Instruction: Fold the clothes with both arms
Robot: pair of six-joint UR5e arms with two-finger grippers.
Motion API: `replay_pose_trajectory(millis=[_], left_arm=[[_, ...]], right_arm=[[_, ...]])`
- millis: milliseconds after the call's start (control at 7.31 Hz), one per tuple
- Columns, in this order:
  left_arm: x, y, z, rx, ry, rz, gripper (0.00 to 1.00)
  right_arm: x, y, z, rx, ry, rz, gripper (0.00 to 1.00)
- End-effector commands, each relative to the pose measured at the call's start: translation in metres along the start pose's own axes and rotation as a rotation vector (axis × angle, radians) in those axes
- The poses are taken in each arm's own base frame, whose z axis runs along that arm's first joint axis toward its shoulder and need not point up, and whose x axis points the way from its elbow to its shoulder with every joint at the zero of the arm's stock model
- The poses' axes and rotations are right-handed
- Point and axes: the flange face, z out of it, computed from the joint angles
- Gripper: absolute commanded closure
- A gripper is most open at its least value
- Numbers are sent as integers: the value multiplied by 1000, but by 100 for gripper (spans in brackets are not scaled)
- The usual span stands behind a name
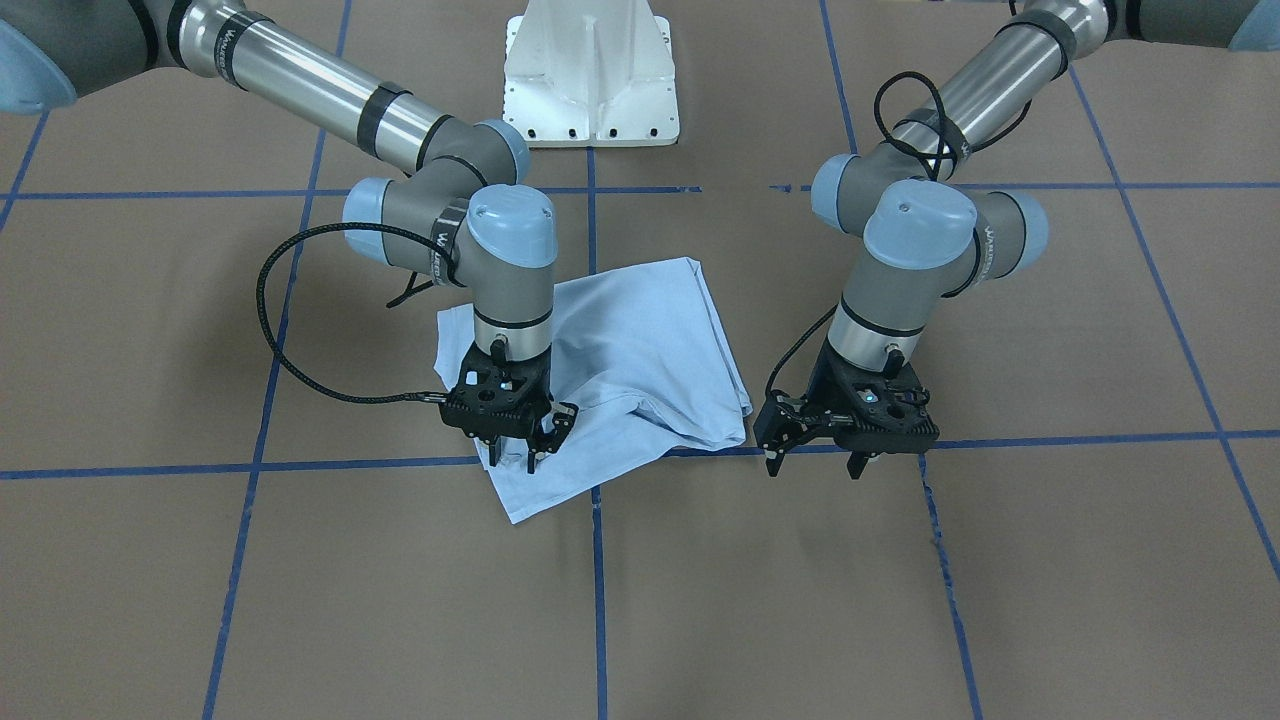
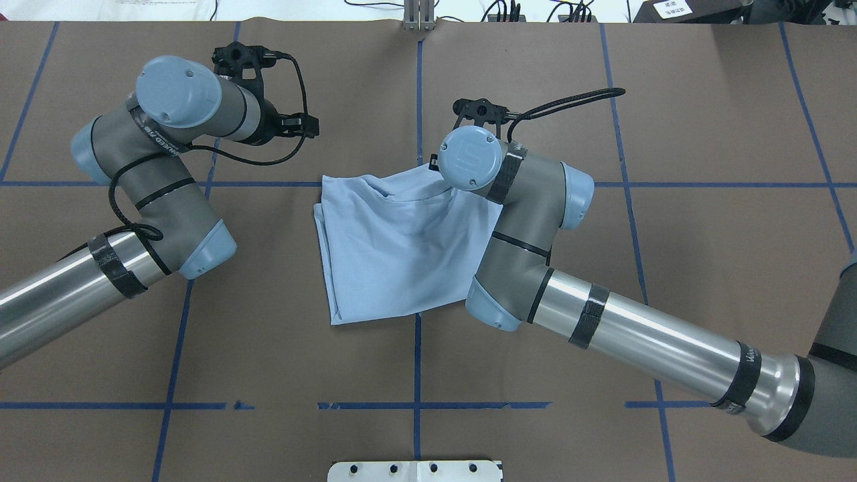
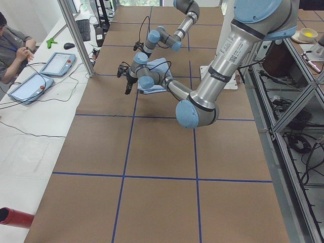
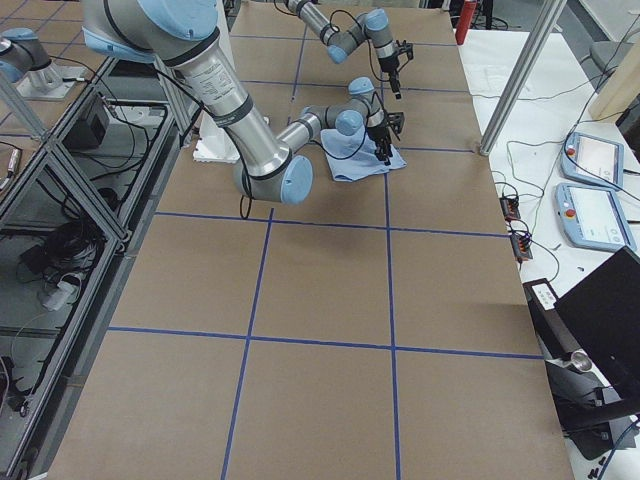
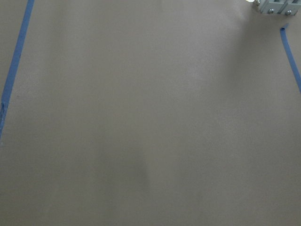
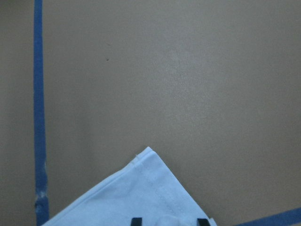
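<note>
The light blue T-shirt (image 1: pixel 640 350) lies folded into a rough square at the middle of the table, seen from above as a smooth patch (image 2: pixel 395 248). No print or collar shows. My right gripper (image 1: pixel 512 460) stands over the shirt's far edge, near one corner. In the right wrist view its two fingertips (image 6: pixel 136 220) are closing on a small bump of the cloth (image 6: pixel 136 197), and the shirt's corner lies flat ahead. My left gripper (image 1: pixel 812 462) hangs open just above bare table beside the shirt's other far corner, with nothing in it. The left wrist view holds only table.
The white pedestal base (image 1: pixel 590 80) stands at the robot's side of the table. Blue tape lines (image 1: pixel 598 560) cross the brown surface. A person (image 3: pixel 12 45) sits beyond the table's far edge with two pendants (image 3: pixel 48 71) nearby.
</note>
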Motion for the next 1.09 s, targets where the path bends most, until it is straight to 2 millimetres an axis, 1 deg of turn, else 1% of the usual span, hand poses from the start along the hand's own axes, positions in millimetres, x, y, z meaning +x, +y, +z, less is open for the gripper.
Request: replay_pose_trajectory(millis=[0, 137, 273, 547, 820, 957], left_arm=[[-1, 0, 1, -1, -2, -1, 0], [0, 1, 1, -2, -1, 0, 0], [0, 1, 1, -2, 0, 0, 0], [1, 2, 1, -3, 1, 0, 0], [3, 4, 1, -1, 9, 0, 0], [-3, 7, 2, 0, 11, 3, 0]], right_arm=[[1, -1, 1, 19, 7, -4, 100], [1, -2, 1, 21, 9, -3, 100], [4, -9, 1, 27, 13, 4, 100], [18, -43, 1, 51, 76, 29, 100], [26, -47, 8, 96, 129, -9, 100], [28, -46, 11, 101, 138, -13, 100]])
